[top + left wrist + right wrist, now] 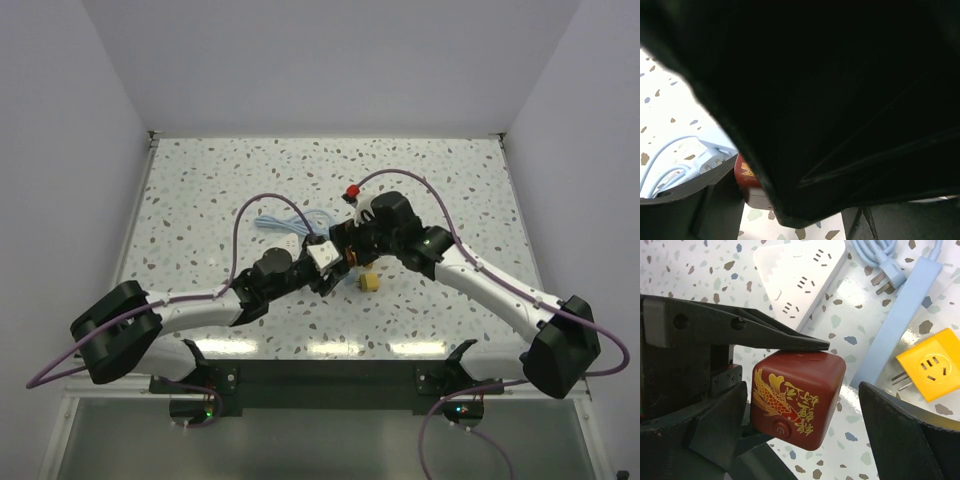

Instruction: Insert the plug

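Reaching inward, left fingers [790, 340] clamp cube [800, 395].

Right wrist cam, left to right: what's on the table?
In order: dark red cube with gold fish print → light blue flat bar → yellow cube plug adapter. The white power strip is left out because it overlaps the red cube's span.

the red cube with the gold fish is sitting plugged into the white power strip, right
Not plugged in: the right wrist view shows the red cube with the gold fish held between black fingers, apart from the white power strip, whose visible sockets are bare.
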